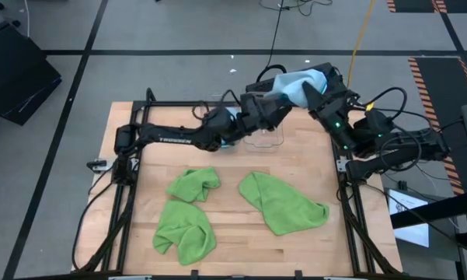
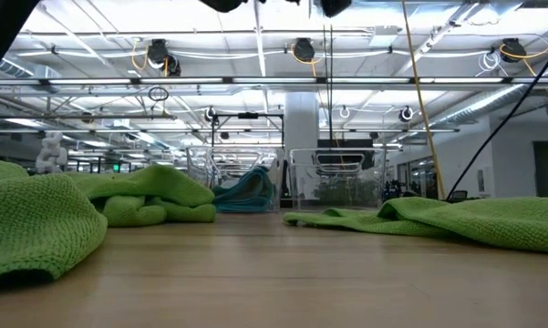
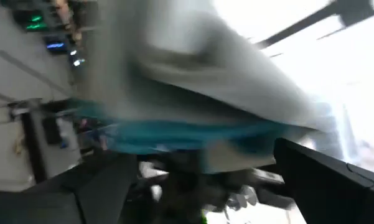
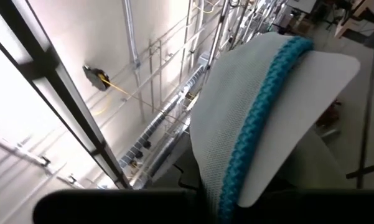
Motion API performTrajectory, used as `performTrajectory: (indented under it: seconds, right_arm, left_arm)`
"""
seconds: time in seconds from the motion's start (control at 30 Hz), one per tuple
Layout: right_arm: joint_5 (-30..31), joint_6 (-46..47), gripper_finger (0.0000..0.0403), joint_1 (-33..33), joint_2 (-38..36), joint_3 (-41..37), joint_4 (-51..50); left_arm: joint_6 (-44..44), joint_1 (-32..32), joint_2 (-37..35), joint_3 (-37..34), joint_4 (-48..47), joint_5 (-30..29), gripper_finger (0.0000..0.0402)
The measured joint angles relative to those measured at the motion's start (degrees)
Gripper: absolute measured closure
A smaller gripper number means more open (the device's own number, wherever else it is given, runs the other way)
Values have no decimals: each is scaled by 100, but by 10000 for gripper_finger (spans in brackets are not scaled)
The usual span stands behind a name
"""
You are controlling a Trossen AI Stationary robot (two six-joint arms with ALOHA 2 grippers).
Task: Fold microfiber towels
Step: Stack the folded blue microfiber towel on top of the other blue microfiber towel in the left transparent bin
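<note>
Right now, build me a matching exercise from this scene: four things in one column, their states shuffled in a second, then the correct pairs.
Things:
1. light blue towel
2. clear bin
3. green towel
4. left end effector

States:
a. open, close to the blue towel
b. lying spread out on the right half of the table
c. held up off the table
d. standing on the table beneath the arms

Pairs: 1-c, 2-d, 3-b, 4-a

light: bright overhead room lamps | glare: right wrist view | blur: left wrist view smeared
</note>
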Motion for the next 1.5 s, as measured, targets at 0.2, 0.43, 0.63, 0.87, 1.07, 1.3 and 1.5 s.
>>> performTrajectory:
  seconds: [0.2, 0.43, 0.63, 0.87, 1.07, 1.3, 1.5]
  right_arm:
    - [16, 0, 383, -2, 35, 0, 160]
    - [36, 1, 383, -1, 35, 0, 73]
    - [21, 790, 383, -2, 37, 0, -696]
    - [7, 998, 383, -2, 10, 0, -872]
    - [118, 997, 383, -2, -64, 0, -885]
    - [151, 1237, 383, 8, -188, 0, -1333]
    - [-48, 1763, 383, 7, -155, 0, -1744]
  left_arm:
    - [-699, 84, 10, 8, -149, 90, 7]
    - [-730, 19, -3, 12, 189, -684, 7]
    - [-708, 161, 8, 10, 139, -660, 7]
    - [-639, 186, 8, 10, 221, -554, 7]
    - [-618, 142, 8, 10, 288, -835, 7]
    - [-600, 119, 8, 10, 405, -1125, 7]
    - [-151, 81, 2, 8, 748, -1124, 7]
